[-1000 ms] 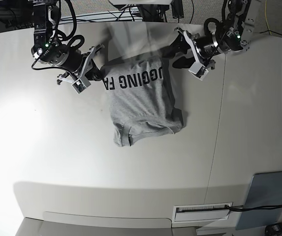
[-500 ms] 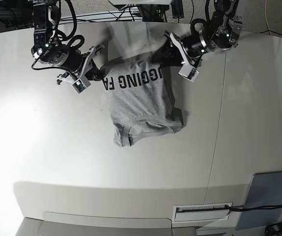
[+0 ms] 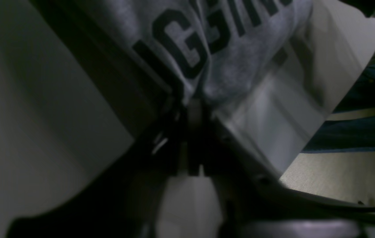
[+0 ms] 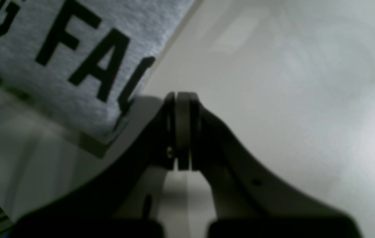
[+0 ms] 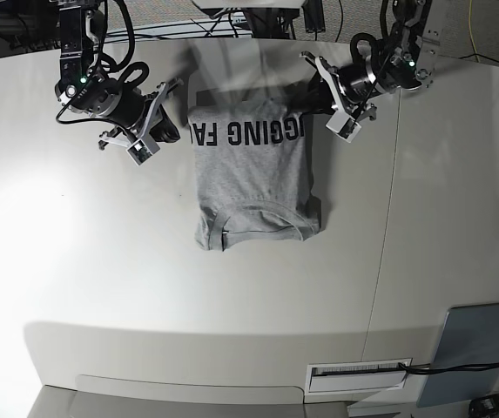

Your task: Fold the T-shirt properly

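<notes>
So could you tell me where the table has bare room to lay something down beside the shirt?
Free: the wide stretch of table between the T-shirt and the near edge, and the strip between it and the grey pad. Crowded: the far edge, where the left hand and right hand flank the shirt.

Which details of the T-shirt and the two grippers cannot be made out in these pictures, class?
- T-shirt lettering: the full wording, folded under at both sides in the base view, cropped in both wrist views.
- Left gripper: whether it pinches cloth; the left wrist view is dark and blurred there.
- Right gripper: whether it touches the shirt's edge; base view too small.
</notes>
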Action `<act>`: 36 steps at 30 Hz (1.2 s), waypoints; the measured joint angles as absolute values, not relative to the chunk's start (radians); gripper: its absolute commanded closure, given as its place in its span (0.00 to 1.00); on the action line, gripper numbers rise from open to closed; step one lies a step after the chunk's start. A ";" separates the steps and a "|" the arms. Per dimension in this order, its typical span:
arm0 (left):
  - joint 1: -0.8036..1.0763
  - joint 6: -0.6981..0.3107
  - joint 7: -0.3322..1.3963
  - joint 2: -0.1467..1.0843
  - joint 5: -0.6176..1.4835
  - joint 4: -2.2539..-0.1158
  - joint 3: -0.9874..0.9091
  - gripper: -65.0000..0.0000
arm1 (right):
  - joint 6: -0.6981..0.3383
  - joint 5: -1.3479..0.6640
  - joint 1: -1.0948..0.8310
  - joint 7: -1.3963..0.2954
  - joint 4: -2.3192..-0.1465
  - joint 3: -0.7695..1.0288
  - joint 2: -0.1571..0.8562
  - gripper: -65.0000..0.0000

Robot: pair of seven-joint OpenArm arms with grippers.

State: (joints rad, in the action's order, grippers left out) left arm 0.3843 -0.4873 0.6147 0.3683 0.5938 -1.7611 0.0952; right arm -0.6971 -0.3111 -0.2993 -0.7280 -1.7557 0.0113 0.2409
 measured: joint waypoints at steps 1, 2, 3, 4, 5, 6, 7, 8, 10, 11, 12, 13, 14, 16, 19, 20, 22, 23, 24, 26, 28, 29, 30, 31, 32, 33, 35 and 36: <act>0.384 -0.493 0.620 0.368 0.593 -1.761 0.095 0.66 | -0.697 -0.311 -0.299 -0.728 -1.756 0.011 0.241 1.00; 0.385 -0.510 0.621 0.369 0.589 -1.761 0.094 0.58 | -0.697 -0.311 -0.300 -0.728 -1.756 0.011 0.241 1.00; 0.385 -0.533 0.630 0.368 0.587 -1.761 0.089 0.51 | -0.697 -0.311 -0.300 -0.728 -1.756 0.011 0.241 1.00; 0.385 -0.559 0.633 0.369 0.587 -1.761 0.086 0.47 | -0.697 -0.311 -0.300 -0.728 -1.756 0.011 0.241 1.00; 0.385 -0.579 0.633 0.368 0.588 -1.761 0.081 0.46 | -0.697 -0.311 -0.300 -0.728 -1.756 0.011 0.241 1.00; 0.385 -0.591 0.634 0.368 0.590 -1.761 0.073 0.46 | -0.697 -0.311 -0.300 -0.728 -1.757 0.011 0.241 1.00; 0.385 -0.600 0.634 0.368 0.592 -1.761 0.060 0.46 | -0.697 -0.310 -0.302 -0.730 -1.765 0.011 0.241 1.00; 0.385 -0.600 0.636 0.368 0.605 -1.761 0.043 0.46 | -0.697 -0.310 -0.307 -0.733 -1.778 0.012 0.241 1.00; 0.385 -0.597 0.658 0.366 0.659 -1.761 -0.007 0.52 | -0.697 -0.313 -0.323 -0.732 -1.812 0.027 0.240 1.00; 0.385 -0.597 0.662 0.365 0.685 -1.761 -0.037 0.60 | -0.698 -0.314 -0.335 -0.732 -1.827 0.044 0.240 1.00; 0.385 -0.597 0.675 0.365 0.704 -1.761 -0.071 0.68 | -0.700 -0.314 -0.350 -0.732 -1.840 0.067 0.240 1.00; 0.385 -0.597 0.689 0.366 0.722 -1.762 -0.106 0.78 | -0.700 -0.314 -0.368 -0.732 -1.851 0.097 0.240 1.00; 0.387 -0.597 0.700 0.365 0.740 -1.762 -0.143 0.87 | -0.700 -0.311 -0.389 -0.733 -1.864 0.131 0.241 1.00; 0.400 -0.617 0.723 0.366 0.776 -1.762 -0.217 0.99 | -0.696 -0.314 -0.435 -0.739 -1.899 0.207 0.241 1.00; 0.451 -0.686 0.760 0.366 0.827 -1.766 -0.309 1.00 | -0.696 -0.374 -0.511 -0.791 -1.963 0.314 0.241 1.00; 0.475 -0.686 0.761 0.365 0.829 -1.766 -0.334 1.00 | -0.698 -0.397 -0.539 -0.817 -1.984 0.347 0.241 1.00; 0.526 -0.685 0.764 0.363 0.827 -1.765 -0.385 1.00 | -0.697 -0.433 -0.599 -0.857 -2.021 0.409 0.238 1.00; 0.554 -0.686 0.764 0.363 0.828 -1.765 -0.408 1.00 | -0.697 -0.442 -0.631 -0.870 -2.041 0.440 0.235 1.00; 0.582 -0.685 0.762 0.363 0.827 -1.766 -0.431 1.00 | -0.683 -0.454 -0.665 -0.873 -2.062 0.469 0.233 1.00; 0.641 -0.686 0.763 0.363 0.819 -1.766 -0.467 1.00 | -0.664 -0.479 -0.735 -0.885 -2.102 0.521 0.233 1.00; 0.703 -0.686 0.763 0.363 0.800 -1.766 -0.493 1.00 | -0.621 -0.509 -0.801 -0.907 -2.130 0.560 0.233 1.00; 0.732 -0.685 0.763 0.363 0.791 -1.766 -0.501 1.00 | -0.611 -0.520 -0.834 -0.923 -2.136 0.575 0.233 1.00; 0.764 -0.685 0.760 0.363 0.778 -1.765 -0.505 1.00 | -0.588 -0.525 -0.868 -0.944 -2.136 0.583 0.233 1.00; 0.794 -0.685 0.756 0.363 0.766 -1.763 -0.505 1.00 | -0.559 -0.523 -0.900 -0.970 -2.136 0.583 0.233 1.00; 0.820 -0.686 0.747 0.360 0.755 -1.755 -0.505 1.00 | -0.543 -0.520 -0.930 -0.993 -2.134 0.582 0.233 1.00; 0.840 -0.686 0.738 0.353 0.740 -1.738 -0.505 1.00 | -0.542 -0.519 -0.962 -1.005 -2.132 0.580 0.232 1.00; 0.862 -0.687 0.693 0.337 0.687 -1.675 -0.492 1.00 | -0.530 -0.495 -1.007 -0.999 -2.112 0.577 0.220 1.00; 0.867 -0.688 0.657 0.324 0.644 -1.632 -0.484 1.00 | -0.524 -0.471 -1.015 -0.981 -2.084 0.576 0.203 1.00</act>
